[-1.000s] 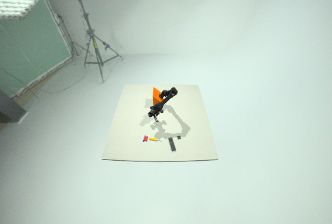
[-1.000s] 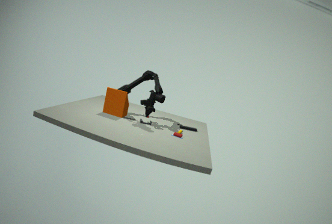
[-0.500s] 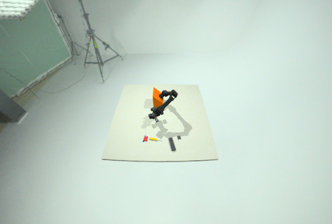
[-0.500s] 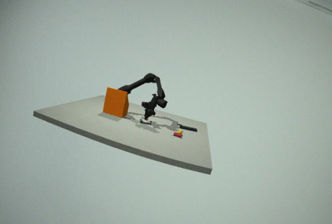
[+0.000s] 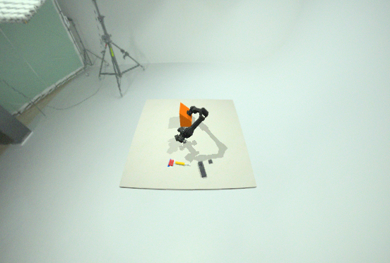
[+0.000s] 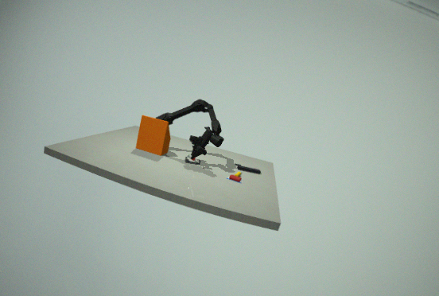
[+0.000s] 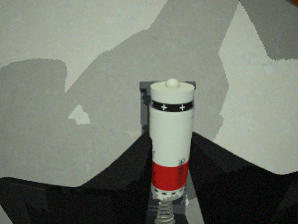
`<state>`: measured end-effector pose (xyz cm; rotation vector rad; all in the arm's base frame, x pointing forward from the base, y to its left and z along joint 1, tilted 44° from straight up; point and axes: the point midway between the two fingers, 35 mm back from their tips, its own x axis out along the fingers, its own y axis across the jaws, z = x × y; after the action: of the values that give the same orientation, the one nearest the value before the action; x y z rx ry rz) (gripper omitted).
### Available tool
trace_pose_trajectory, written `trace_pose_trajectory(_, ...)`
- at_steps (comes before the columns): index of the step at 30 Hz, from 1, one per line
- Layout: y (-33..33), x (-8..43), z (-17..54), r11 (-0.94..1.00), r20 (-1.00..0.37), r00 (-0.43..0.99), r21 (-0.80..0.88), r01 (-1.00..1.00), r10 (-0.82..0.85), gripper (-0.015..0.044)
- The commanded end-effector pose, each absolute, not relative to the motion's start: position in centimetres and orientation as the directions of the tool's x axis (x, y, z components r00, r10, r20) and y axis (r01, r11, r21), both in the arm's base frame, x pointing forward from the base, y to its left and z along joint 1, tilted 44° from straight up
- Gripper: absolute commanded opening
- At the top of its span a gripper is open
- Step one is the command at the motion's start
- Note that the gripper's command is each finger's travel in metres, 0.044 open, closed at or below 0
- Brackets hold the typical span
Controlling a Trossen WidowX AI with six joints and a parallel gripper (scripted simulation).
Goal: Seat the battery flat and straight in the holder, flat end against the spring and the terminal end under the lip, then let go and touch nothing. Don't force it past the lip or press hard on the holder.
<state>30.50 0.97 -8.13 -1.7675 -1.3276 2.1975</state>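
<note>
Your gripper (image 7: 170, 183) fingers pinch the white battery (image 7: 170, 137) at its red band. The battery lies lengthwise over the dark holder (image 7: 166, 219), flat end above the holder's spring (image 7: 162, 211), terminal nub toward the holder's far end.
</note>
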Motion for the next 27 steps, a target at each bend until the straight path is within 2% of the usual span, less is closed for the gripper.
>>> trace_pose_trajectory(1,1.1,30.6,-8.2,-0.641,-0.790,-0.381,-0.613,0.462,0.481,0.0061)
trace_pose_trajectory(9,1.4,30.8,-8.4,-0.640,-0.786,-0.429,-0.614,0.462,0.445,0.0061)
trace_pose_trajectory(27,1.9,31.8,-8.2,-0.636,-0.782,-0.434,-0.620,0.460,0.448,0.0061)
